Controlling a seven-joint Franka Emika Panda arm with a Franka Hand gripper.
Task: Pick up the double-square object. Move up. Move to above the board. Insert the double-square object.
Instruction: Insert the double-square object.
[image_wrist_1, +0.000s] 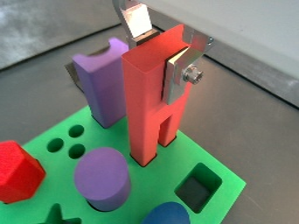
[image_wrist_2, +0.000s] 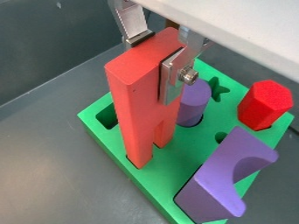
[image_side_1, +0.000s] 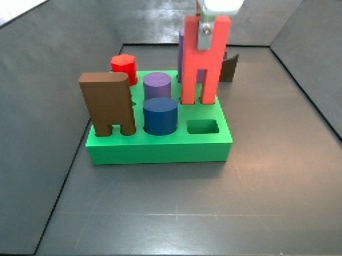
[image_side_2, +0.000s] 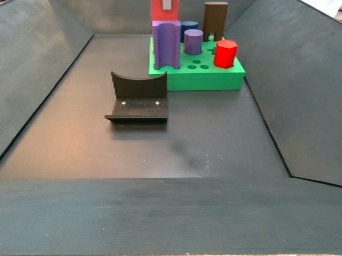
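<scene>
The double-square object (image_wrist_1: 146, 96) is a tall light-red block with two legs. It stands upright with its leg ends at the green board (image_wrist_1: 222, 197), next to a purple block (image_wrist_1: 103, 83). I cannot tell how deep the legs sit. My gripper (image_wrist_1: 160, 54) is shut on the block's top, one silver finger (image_wrist_1: 177, 74) flat against each side. Both wrist views show this grip, the object (image_wrist_2: 142, 96) and gripper (image_wrist_2: 156, 54) over the board (image_wrist_2: 111, 140). In a side view the object (image_side_1: 203, 62) rises above all other pieces on the board (image_side_1: 154, 150), with the gripper (image_side_1: 210, 20) at its top.
On the board stand a brown two-legged block (image_side_1: 104, 100), a short red hexagonal prism (image_side_1: 123, 66), a purple cylinder (image_side_1: 158, 85) and a blue cylinder (image_side_1: 160, 116). A square hole (image_side_1: 203, 127) is open. The fixture (image_side_2: 136, 98) stands on the floor near the board (image_side_2: 201, 75).
</scene>
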